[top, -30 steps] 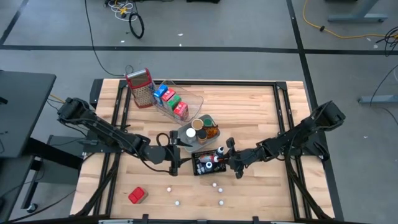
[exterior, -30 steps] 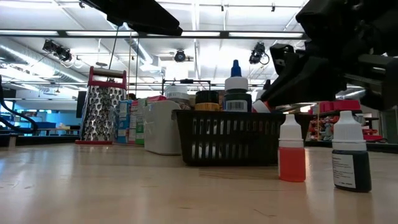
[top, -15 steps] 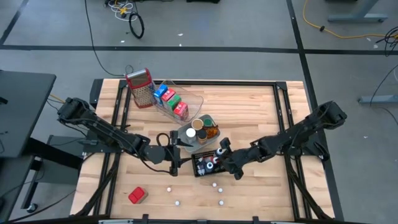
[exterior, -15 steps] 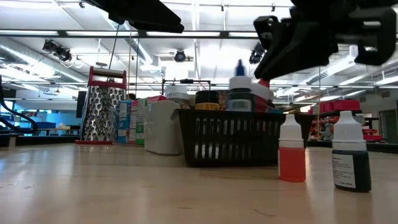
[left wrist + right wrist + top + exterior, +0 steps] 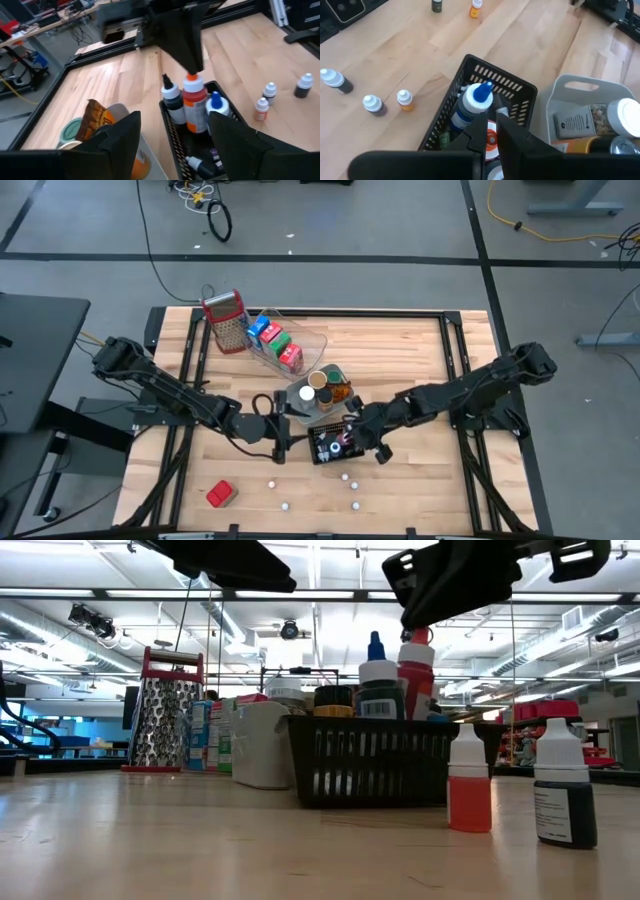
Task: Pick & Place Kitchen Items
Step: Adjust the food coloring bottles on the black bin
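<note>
A red-orange squeeze bottle [image 5: 194, 107] stands upright in the black basket [image 5: 333, 442] near the table's middle, next to a blue-tipped bottle [image 5: 477, 100] and a black-capped one [image 5: 172, 97]. My right gripper [image 5: 192, 70] is above the basket, shut on the red-orange bottle's top. In the low view the bottle [image 5: 416, 675] rises above the basket's rim [image 5: 370, 722]. My left gripper [image 5: 283, 425] waits open just left of the basket, with nothing between its fingers. My right gripper pinches the bottle's orange cap [image 5: 192, 78] between its two fingers. They come from above, slanting down from the table's right. The bottle hangs upright below them, with its lower end inside the basket. The basket's wall hides whether the base rests on the floor.
A grey tray [image 5: 300, 392] with jars stands just beyond the basket. Farther back are a clear tray [image 5: 312, 340] of cartons and a metal grater [image 5: 225, 320]. Several small dropper bottles [image 5: 469, 780] stand near the front edge, and a red carton [image 5: 220, 494] lies at the front left.
My right gripper has risen and gone toward the table's left, from beside the basket's right end to above it. It has kept shut. The red-orange bottle, tilted half a second ago, has come up with it and now stands upright and higher.
</note>
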Robot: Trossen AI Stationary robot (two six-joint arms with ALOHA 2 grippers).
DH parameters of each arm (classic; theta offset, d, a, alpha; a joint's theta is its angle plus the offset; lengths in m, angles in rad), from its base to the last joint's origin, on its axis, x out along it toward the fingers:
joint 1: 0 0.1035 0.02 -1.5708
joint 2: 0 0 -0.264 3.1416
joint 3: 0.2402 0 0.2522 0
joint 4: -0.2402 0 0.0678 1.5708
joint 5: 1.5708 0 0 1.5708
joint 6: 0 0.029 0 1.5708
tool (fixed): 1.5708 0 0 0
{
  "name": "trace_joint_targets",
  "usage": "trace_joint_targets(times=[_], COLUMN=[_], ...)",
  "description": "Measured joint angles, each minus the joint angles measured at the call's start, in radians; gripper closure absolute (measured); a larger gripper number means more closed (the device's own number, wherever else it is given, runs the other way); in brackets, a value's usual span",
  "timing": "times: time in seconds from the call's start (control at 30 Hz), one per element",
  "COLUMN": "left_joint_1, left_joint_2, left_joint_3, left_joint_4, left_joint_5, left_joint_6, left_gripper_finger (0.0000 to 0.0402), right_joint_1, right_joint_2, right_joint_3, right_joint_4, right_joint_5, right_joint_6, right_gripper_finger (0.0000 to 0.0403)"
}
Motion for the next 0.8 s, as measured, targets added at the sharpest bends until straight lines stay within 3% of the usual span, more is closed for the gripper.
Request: trace_joint_targets(times=[0.33,0.8], left_joint_1=[0.0,0.0], left_joint_2=[0.0,0.0], left_joint_3=[0.0,0.001], left_joint_4=[0.001,0.001], left_joint_5=[0.032,0.032], left_joint_6=[0.002,0.002], left_gripper_finger=[0.0157,0.0157], right_joint_1=[-0.047,-0.063], right_joint_2=[0.031,0.046], right_joint_3=[0.0,0.0], right_joint_4=[0.038,0.086], right_joint_5=[-0.059,-0.042], right_joint_6=[-0.011,-0.004], right_gripper_finger=[0.0369,0.0353])
